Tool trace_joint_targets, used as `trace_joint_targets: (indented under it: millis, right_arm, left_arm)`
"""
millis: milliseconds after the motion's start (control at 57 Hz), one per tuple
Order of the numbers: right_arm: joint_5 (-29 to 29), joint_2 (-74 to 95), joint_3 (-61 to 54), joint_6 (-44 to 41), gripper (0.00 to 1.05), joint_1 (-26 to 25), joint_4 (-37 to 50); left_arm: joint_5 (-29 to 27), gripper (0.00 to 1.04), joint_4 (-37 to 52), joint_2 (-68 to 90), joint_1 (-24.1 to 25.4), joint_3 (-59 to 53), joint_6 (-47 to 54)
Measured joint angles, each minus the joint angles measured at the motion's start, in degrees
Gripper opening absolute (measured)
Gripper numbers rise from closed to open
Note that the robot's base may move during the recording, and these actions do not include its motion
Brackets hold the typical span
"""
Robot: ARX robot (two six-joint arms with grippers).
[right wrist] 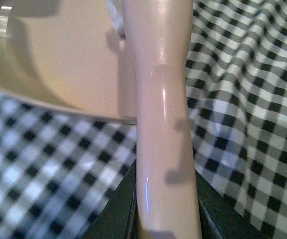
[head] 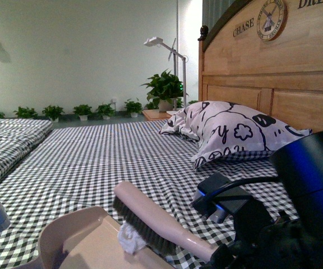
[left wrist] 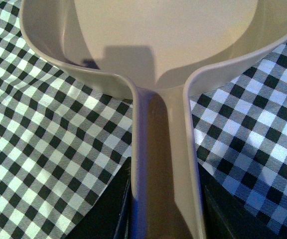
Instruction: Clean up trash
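The trash, a small crumpled white tissue wad, lies at the mouth of the beige dustpan, right under the brush's dark bristles. The pink brush slants across the lower middle of the front view. My right gripper is shut on the brush handle. My left gripper is shut on the dustpan handle, and the pan's bowl looks bare in the left wrist view. The right arm fills the lower right corner.
Everything rests on a bed with a black-and-white checked sheet. A black-and-white patterned pillow lies against the wooden headboard at the right. A second checked bed is at the left. Potted plants and a lamp stand behind.
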Motion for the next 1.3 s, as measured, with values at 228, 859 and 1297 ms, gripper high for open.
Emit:
trace_joint_targets:
  millis: [228, 859, 1297]
  right_arm:
    - [-0.98, -10.73, -0.96, -1.29, 0.20, -7.74, -2.01]
    - [11.17, -12.76, -7.58, 4.46, 0.20, -11.58, 11.52]
    - [12.28, -34.32, -16.59, 8.50, 0.20, -19.93, 8.63]
  left_arm:
    - [-0.02, 0.28, 0.00, 0.00, 0.00, 0.00, 0.00]
    - [1.79, 0.28, 27.67, -0.52, -0.26, -9.40, -23.17]
    - [-13.42, 0.28, 38.82, -12.90, -2.75, -16.39, -36.57]
